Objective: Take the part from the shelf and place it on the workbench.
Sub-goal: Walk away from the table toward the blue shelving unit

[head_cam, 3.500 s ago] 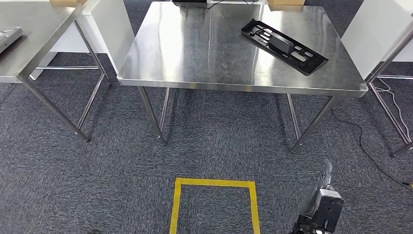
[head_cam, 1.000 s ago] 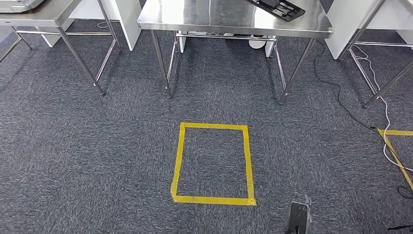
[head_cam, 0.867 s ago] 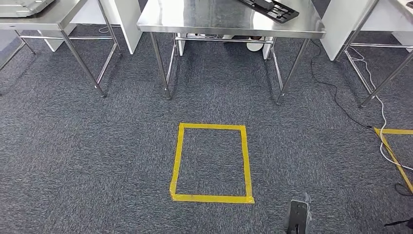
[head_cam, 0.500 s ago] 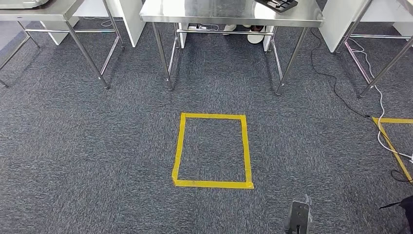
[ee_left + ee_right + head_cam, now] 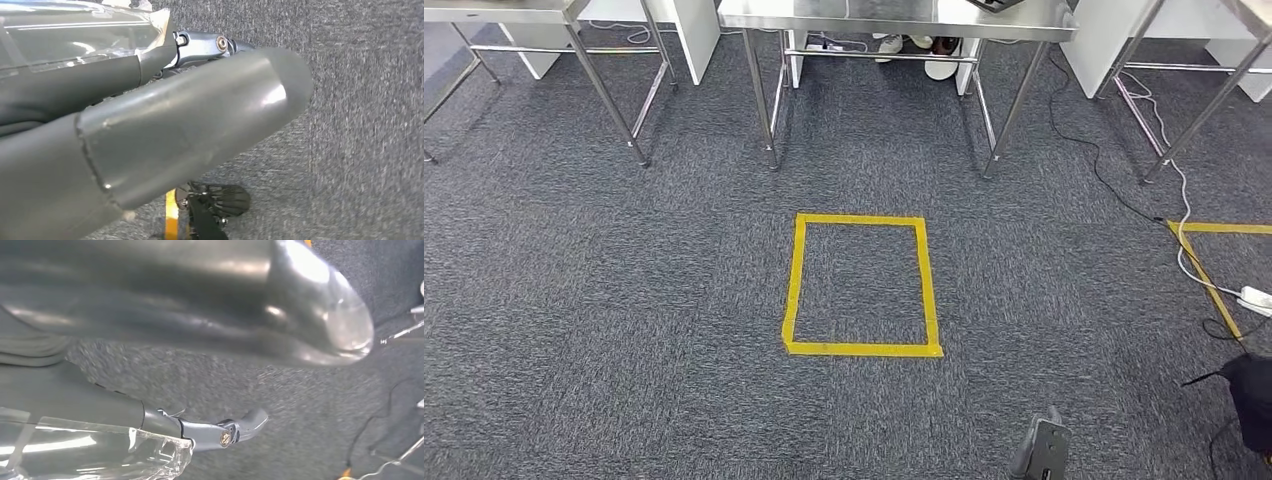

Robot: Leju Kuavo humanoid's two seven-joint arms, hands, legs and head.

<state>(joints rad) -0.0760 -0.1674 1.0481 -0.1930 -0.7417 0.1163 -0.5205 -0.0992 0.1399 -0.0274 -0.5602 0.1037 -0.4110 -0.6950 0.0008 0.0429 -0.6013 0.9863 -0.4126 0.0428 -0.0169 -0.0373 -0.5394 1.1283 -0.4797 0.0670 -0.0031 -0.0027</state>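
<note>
Both arms hang low over the carpet, as fits walking; the right hand (image 5: 1042,450) and the left hand (image 5: 150,145) hold nothing, fingers apart; the part (image 5: 992,4) lies on the workbench (image 5: 864,14), at its right side.

Right hand (image 5: 1042,452) hangs low at the bottom edge of the head view, right of centre, a grey block with fingertips pointing up-frame, holding nothing. In the right wrist view the thick grey thumb (image 5: 280,305) spans the upper frame, a darker finger (image 5: 220,432) stretched out apart from it below. In the left wrist view the left hand (image 5: 165,120) shows thumb and a dark finger (image 5: 205,47) extended side by side, nothing between them.
</note>
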